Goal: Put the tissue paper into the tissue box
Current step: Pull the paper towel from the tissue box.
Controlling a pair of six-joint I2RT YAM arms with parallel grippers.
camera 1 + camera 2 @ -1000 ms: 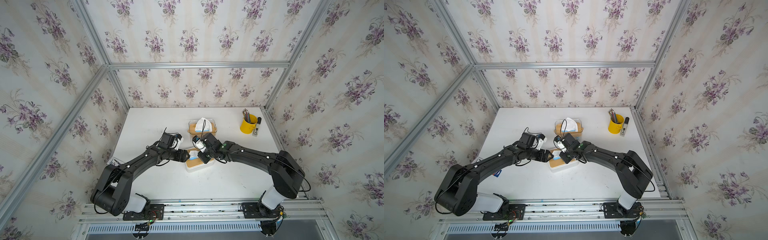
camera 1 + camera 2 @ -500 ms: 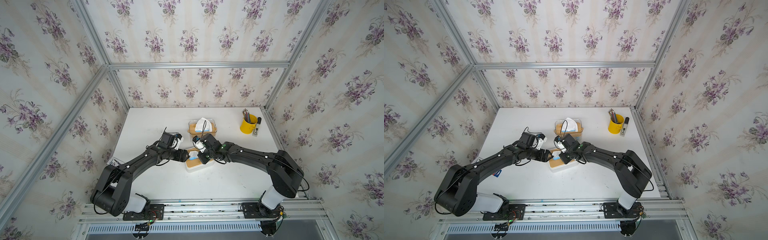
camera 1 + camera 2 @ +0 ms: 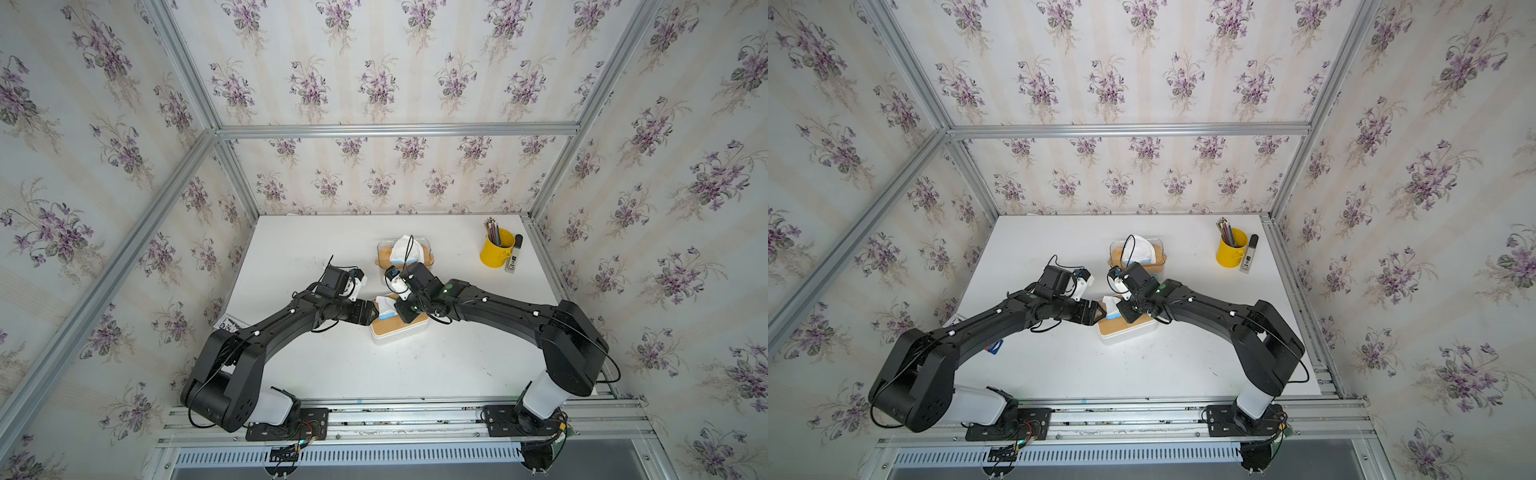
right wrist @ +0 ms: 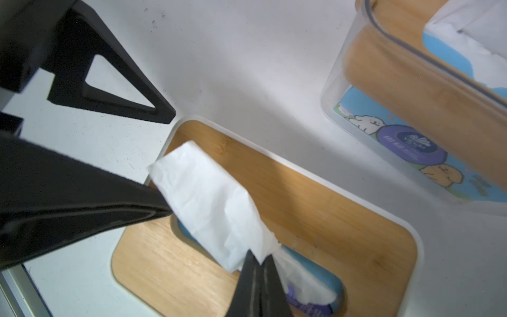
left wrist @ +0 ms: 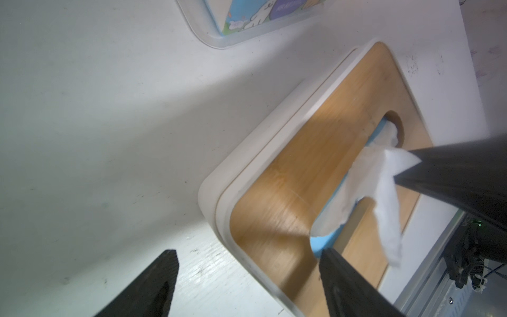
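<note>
Right jaws are closed, pinching soft, creased white tissue paper point(image 4: 208, 197) at frame centre, over the oval slot of the rounded, bamboo-lidded tissue box point(image 4: 329, 208). Left jaws are open.

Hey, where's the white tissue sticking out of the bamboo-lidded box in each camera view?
Top view: tissue mid-table, over the bamboo lid.
Top view: same place.
Left wrist: rising from the lid's slot.
Right wrist: draped across the lid.
Shared landmark: that bamboo lid, in all four.

Tissue paper point(image 5: 367, 184) protruding from tissue box point(image 5: 288, 178), fingers point(image 5: 148, 288) spread
</note>
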